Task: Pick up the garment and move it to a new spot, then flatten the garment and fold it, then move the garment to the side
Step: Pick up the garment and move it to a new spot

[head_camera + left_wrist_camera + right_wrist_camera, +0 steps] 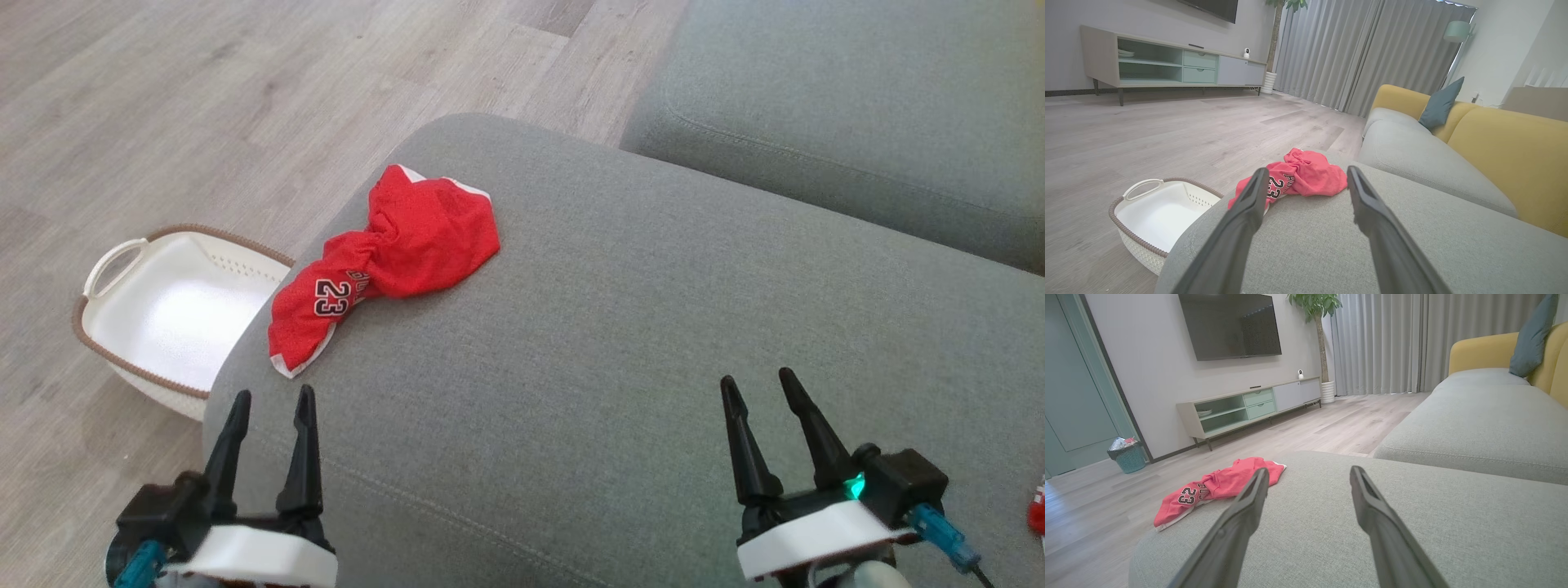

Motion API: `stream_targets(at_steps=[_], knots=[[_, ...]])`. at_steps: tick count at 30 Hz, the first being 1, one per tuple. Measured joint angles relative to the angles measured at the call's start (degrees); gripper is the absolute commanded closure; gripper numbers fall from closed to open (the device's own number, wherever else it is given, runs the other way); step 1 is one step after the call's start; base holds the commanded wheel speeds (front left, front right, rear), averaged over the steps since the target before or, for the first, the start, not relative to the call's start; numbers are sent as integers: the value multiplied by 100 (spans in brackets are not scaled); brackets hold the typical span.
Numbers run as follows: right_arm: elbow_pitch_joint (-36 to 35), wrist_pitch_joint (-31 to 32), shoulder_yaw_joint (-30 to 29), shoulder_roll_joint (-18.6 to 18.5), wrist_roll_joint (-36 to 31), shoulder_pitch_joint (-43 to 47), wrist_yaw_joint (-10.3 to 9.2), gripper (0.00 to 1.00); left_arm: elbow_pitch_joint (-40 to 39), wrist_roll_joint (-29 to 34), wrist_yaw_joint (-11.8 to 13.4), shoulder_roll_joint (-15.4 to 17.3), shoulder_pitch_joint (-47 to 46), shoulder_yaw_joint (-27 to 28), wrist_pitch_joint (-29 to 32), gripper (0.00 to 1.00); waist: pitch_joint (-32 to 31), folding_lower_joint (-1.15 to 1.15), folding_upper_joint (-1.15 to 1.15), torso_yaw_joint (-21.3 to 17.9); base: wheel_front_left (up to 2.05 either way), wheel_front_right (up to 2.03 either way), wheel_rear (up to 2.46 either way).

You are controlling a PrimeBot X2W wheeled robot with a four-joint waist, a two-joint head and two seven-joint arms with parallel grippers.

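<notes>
A pale wood floor (163, 98) is surrounding the work area, and a wide grey sofa cushion (612, 327) is serving as the surface for the task, offering broad bare fabric for flattening and folding. A white basket (114, 260) with a brown rim is standing on the floor just beside the cushion's left edge. The garment (408, 241), a red jersey bearing the number 23, is lying bunched and twisted at the cushion's far left corner, its lower hem drooping over the rounded edge toward the basket. This position is leaving little room to spread it, which is presumably why the task is calling for a move first. The left claw (274, 394) is hovering near the garment's closest hem, fingers apart and holding nothing, making it the likely arm for the pick. The right claw (755, 377) is hovering well apart from the garment over bare cushion, fingers likewise apart and holding nothing.
</notes>
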Motion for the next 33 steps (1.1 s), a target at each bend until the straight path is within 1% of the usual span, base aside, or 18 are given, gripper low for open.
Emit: stream_targets(at_steps=[4,8,13,18,19,22,24,25,28,31,33], knots=[[24,0,9,0,31,0,0,0,-14,0,0,-1,0,65,0,0,-3,0,0,-14,0,0,0],[25,0,2,0,31,0,0,0,-59,0,1,-2,-2,256,0,0,20,0,0,-91,0,0,0],[23,0,-73,0,22,-2,0,0,-115,14,-19,-5,-38,645,0,0,129,0,0,-197,0,0,0],[-14,0,-244,0,-142,-40,0,0,-31,63,-219,54,-485,1080,0,0,396,0,0,-285,0,0,0],[-24,0,-283,0,-181,-55,0,0,41,63,-226,79,-625,1136,0,0,464,0,0,-305,0,0,0],[-87,0,-438,-1,-316,-194,0,0,390,63,-316,258,-1030,1260,-2,0,689,0,0,-373,0,0,0],[-165,0,-550,-1,-430,-347,0,0,777,63,-354,461,-1304,1285,-2,0,846,1,0,-424,0,0,0],[-165,0,-550,-1,-430,-347,0,0,777,63,-354,461,-1304,1285,-2,0,846,1,0,-424,0,0,0],[-293,0,-704,-1,-602,-557,0,0,1482,56,-369,743,-1747,1282,4,0,1091,1,0,-506,0,0,0],[-427,0,-845,-3,-771,-692,0,0,2281,-35,-412,998,-2274,1249,322,0,1345,1,0,-591,0,0,0],[-564,8,-916,-4,-844,-747,0,0,2826,-227,-416,1140,-2699,1184,716,0,1511,2,0,-646,0,0,0]])
